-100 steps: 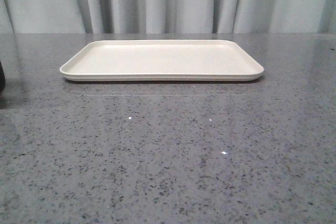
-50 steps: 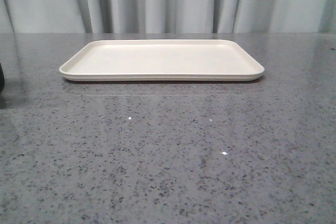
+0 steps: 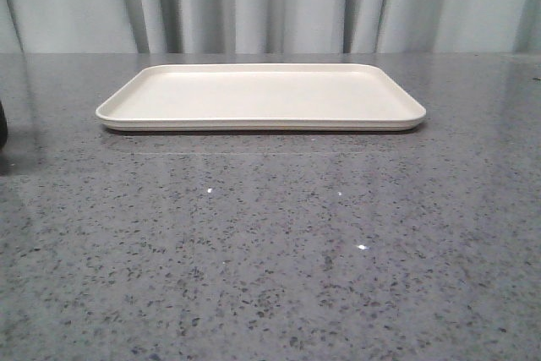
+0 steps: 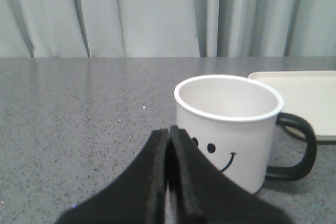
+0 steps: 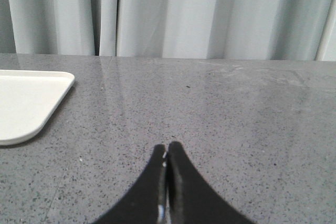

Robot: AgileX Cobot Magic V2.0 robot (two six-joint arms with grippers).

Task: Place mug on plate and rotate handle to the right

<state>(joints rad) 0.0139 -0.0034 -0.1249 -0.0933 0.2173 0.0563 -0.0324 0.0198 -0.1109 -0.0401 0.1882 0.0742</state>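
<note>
The cream plate (image 3: 254, 95) lies flat at the middle back of the grey table. The white mug (image 4: 227, 129) with a black smiley face stands upright on the table in the left wrist view, its black handle (image 4: 296, 148) toward the plate's corner (image 4: 304, 95). In the front view only a dark sliver (image 3: 2, 124) at the left edge shows there. My left gripper (image 4: 168, 130) is shut and empty, just in front of the mug. My right gripper (image 5: 167, 148) is shut and empty over bare table, the plate's corner (image 5: 26, 103) off to its side.
The grey speckled tabletop (image 3: 270, 243) stretches in front of the plate. A pale pleated curtain (image 3: 270, 2) hangs behind the table's far edge.
</note>
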